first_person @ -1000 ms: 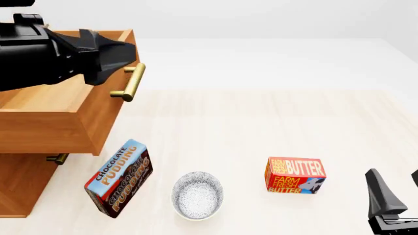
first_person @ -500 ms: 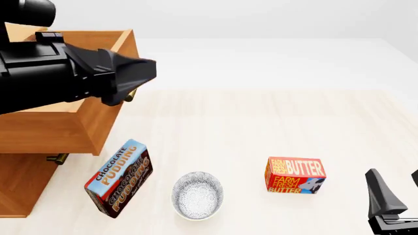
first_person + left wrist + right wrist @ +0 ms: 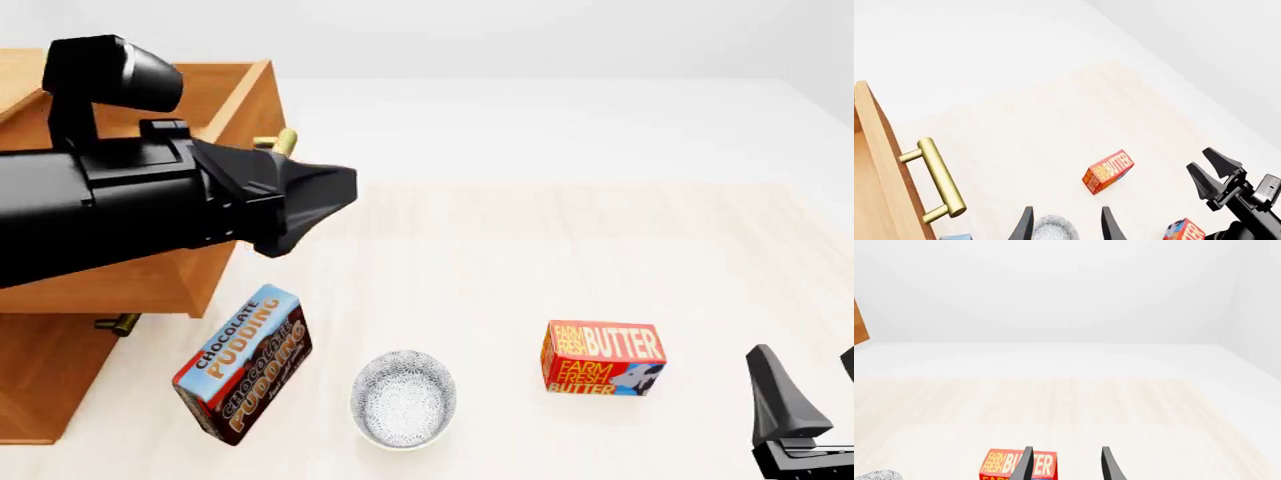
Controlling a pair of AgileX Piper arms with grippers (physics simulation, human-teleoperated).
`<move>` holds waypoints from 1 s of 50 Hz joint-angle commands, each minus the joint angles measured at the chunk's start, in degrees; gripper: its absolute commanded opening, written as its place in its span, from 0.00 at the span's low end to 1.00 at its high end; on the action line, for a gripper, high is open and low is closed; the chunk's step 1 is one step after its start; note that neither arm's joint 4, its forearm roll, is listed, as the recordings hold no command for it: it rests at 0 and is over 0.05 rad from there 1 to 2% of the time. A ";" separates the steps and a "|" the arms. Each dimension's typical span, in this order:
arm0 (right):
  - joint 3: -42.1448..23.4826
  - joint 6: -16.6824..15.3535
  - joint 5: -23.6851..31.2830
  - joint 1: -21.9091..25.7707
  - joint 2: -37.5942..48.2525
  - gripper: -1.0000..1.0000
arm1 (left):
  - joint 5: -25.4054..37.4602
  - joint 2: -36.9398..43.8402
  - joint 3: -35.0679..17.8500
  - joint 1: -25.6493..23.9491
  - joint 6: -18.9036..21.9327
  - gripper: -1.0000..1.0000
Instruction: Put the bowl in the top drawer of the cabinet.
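Left tool point(image 3: 334, 205) well above and behind bowl point(image 3: 403, 399).

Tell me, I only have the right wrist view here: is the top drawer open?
Observer: Yes. In the front view the top drawer is pulled out of the cabinet, with its box open on top.
Operator: Is there anything beside the bowl that I can't see?
Observer: A chocolate pudding box stands to the left of the bowl, apart from it.
Operator: Where is the left tool?
Observer: The left tool hangs open and empty above the table, near the brass handle. The bowl shows between its fingers in the left wrist view.
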 commanded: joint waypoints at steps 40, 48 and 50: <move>0.00 0.01 0.00 0.00 0.00 1.00 | -10.69 10.60 9.48 -1.30 -4.25 1.00; 0.00 0.01 0.00 0.01 -0.01 1.00 | -12.30 12.69 10.76 0.30 -4.10 1.00; 0.00 -0.01 0.00 0.00 0.00 1.00 | -12.61 13.13 10.91 0.57 -4.33 1.00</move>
